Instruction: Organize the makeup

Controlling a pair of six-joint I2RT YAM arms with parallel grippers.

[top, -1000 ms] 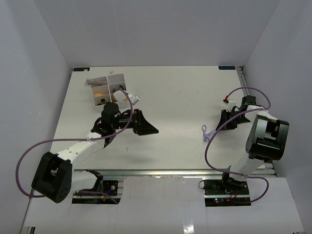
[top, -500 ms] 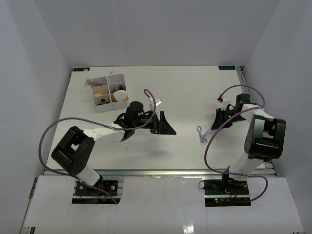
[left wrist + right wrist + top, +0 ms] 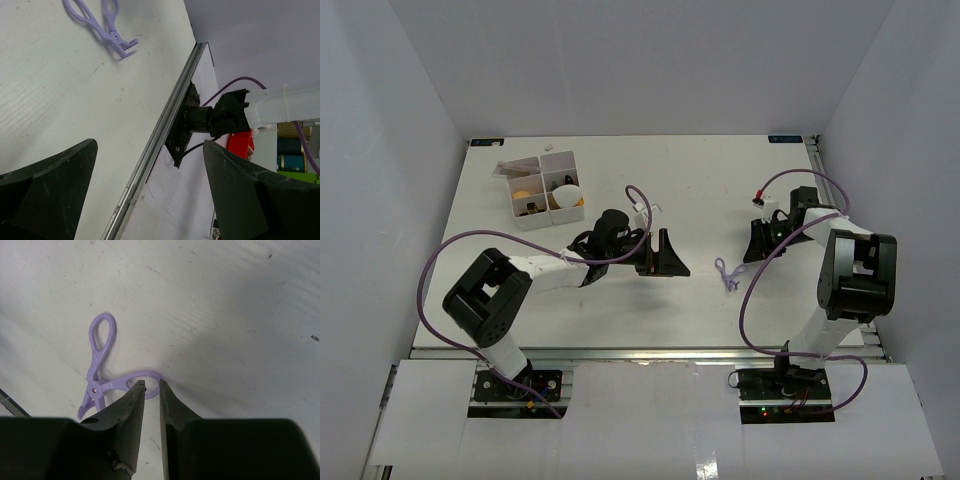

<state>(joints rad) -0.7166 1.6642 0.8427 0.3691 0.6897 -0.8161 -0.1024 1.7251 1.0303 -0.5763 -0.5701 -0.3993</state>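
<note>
The makeup (image 3: 525, 192) sits in the box (image 3: 558, 156) at the table's (image 3: 700, 180) 10 o'clock: a pale sponge (image 3: 568, 192) shows from above, the rest too small to name. A purple tool (image 3: 94, 386) lies at 4 o'clock; only the right wrist view shows the right hand (image 3: 151, 386) nearly clenched astride its loop, gripping or not I cannot tell. The left hand (image 3: 150, 145), at centre, gapes released and empty.

I'm working a robot lab cell, white table (image 3: 700, 180) boxed by plain pale walls (image 3: 620, 60), aluminium rail (image 3: 650, 352) along the table's near edge, robot arms (image 3: 855, 275) bolted there.
</note>
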